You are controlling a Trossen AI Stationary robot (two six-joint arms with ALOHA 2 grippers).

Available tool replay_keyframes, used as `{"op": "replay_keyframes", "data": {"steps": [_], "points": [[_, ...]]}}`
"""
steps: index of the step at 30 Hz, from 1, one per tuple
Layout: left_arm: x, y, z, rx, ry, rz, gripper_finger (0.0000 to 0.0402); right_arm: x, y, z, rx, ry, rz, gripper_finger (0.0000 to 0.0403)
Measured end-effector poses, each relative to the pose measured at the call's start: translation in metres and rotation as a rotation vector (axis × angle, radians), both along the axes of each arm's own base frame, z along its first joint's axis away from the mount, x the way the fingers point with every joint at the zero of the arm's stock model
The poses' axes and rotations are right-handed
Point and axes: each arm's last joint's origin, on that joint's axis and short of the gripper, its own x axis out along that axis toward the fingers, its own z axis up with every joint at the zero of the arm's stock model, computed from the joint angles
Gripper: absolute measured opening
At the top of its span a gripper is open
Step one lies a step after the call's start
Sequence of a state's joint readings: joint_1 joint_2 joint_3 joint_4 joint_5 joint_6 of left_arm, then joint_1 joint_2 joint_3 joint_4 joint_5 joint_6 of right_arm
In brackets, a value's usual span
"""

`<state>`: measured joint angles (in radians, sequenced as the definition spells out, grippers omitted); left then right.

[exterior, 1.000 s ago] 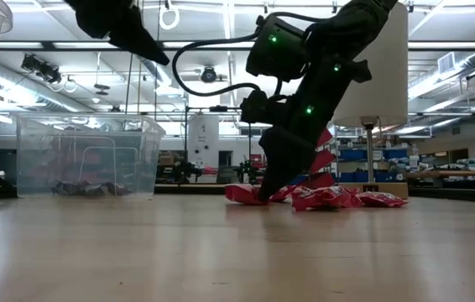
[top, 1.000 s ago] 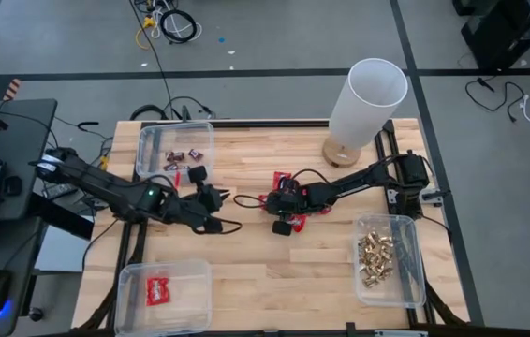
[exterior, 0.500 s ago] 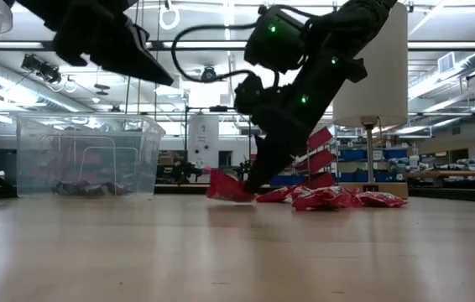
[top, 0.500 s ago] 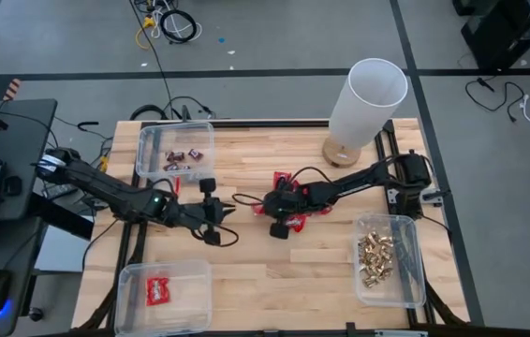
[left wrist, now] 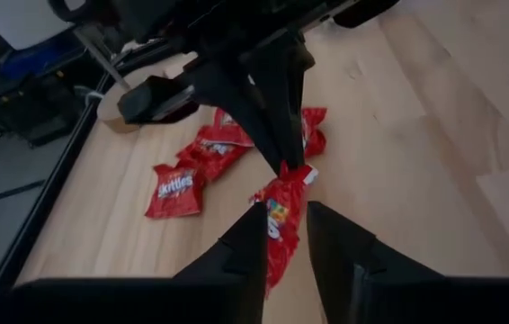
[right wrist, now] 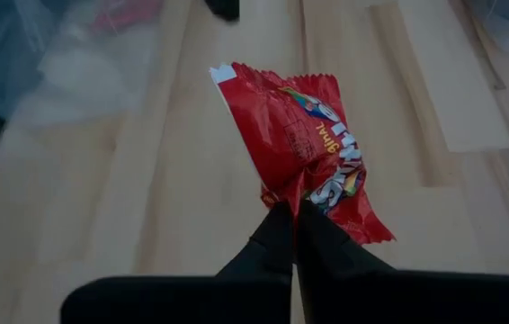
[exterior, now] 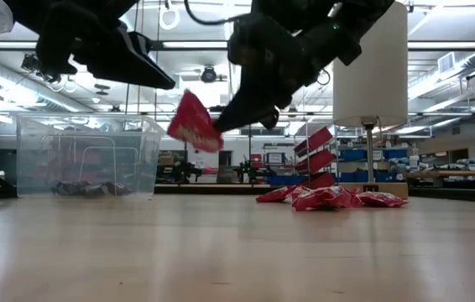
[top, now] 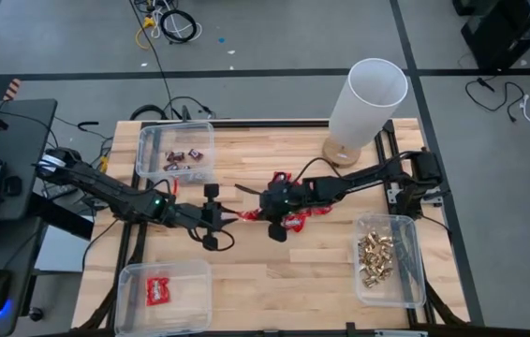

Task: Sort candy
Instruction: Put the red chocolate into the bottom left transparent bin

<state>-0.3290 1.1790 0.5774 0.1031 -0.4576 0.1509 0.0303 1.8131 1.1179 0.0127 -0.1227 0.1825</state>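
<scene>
My right gripper [right wrist: 292,214] is shut on a shiny red candy packet [right wrist: 304,144] and holds it in the air over the middle of the table [top: 340,257]. My left gripper [left wrist: 283,236] is open. It faces the right gripper, with one finger on either side of the packet's free end [left wrist: 277,225]. In the low view the packet [exterior: 194,122] hangs well above the wood between both grippers. More red packets [top: 301,221] lie in a loose pile on the table just right of the right gripper. My right gripper pinches the packet at a crumpled spot near one end [right wrist: 292,193] between its two fingertips. It comes slanting down from the table's right. The packet sticks out beyond the tips, tilted and lifted clear. My left gripper: I cannot tell whether its fingers touch the packet.
A clear bin with dark bars [top: 176,150] stands far left, and a bin with red packets [top: 162,290] near left. A third bin holds gold pieces [top: 387,257] at the near right. A tall white cylinder [top: 368,94] is at the far right.
My right gripper has picked one red packet off the pile, then risen and moved left with it, so the packet now hangs clear of the table. My left gripper has come down and toward the table's middle, and it has tipped toward level to meet the packet.
</scene>
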Motion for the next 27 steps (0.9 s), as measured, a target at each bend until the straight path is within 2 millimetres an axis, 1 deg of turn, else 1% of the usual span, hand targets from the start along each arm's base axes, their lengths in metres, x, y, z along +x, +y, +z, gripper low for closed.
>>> {"op": "replay_keyframes", "data": {"steps": [5, 8, 13, 20, 22, 24, 27], "points": [[0.0, 0.0, 0.0, 0.0, -0.004, 0.0, 0.0116, 0.001, -0.001, 0.002, 0.001, -0.021, 0.0, 0.0], [0.0, 0.0, 0.0, -0.001, -0.003, 0.0, 0.0127, 0.002, -0.003, 0.004, -0.002, -0.039, -0.001, 0.0], [0.0, 0.0, 0.0, 0.0, -0.003, 0.0, 0.0128, 0.005, -0.003, 0.008, -0.009, -0.098, 0.015, 0.0], [0.0, 0.0, 0.0, 0.0, -0.005, 0.002, 0.0128, 0.007, -0.002, 0.011, -0.003, -0.135, 0.033, 0.0], [0.0, 0.0, 0.001, 0.007, -0.008, 0.014, 0.012, 0.007, -0.002, 0.011, -0.002, -0.136, 0.033, 0.0], [0.0, 0.001, 0.001, 0.01, -0.009, 0.019, 0.0101, 0.007, -0.002, 0.011, -0.003, -0.135, 0.033, 0.0], [0.0, 0.001, 0.0, 0.017, -0.004, 0.017, 0.0048, 0.007, -0.002, 0.011, -0.003, -0.135, 0.033, 0.0]]}}
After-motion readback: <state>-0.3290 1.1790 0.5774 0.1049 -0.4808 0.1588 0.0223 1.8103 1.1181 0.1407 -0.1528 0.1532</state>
